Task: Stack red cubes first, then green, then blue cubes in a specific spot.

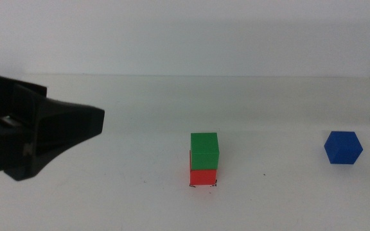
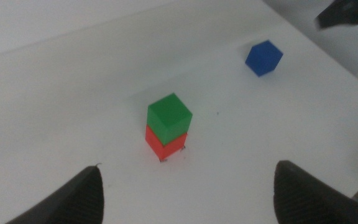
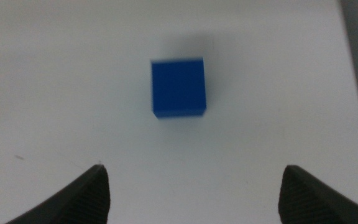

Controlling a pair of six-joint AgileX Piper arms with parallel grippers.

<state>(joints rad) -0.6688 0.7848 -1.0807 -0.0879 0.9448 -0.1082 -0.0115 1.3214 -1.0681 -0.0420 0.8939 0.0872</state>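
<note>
The left gripper (image 2: 185,193) is hovering with jaws apart, the green cube (image 1: 204,151) sitting on the red cube (image 1: 203,177) ahead of it. The right gripper (image 3: 194,193) is hanging open above the blue cube (image 3: 178,88), not yet stacked.

A: The left gripper (image 1: 76,125) is a bulky body of matte black plastic, wedge-shaped, tapering to a blunt rounded tip. A pale, greyish patch shows in a recess on its side.

B: Its fingertips (image 2: 82,193) look dark charcoal, rounded, with a fine grainy texture.

A: The right gripper (image 3: 191,193) matches: two dark, rounded, faintly stippled fingers (image 3: 319,190). From the middle camera only a small black angular piece of it shows at the right edge.

B: Neither shows visible cables or screws.
</note>
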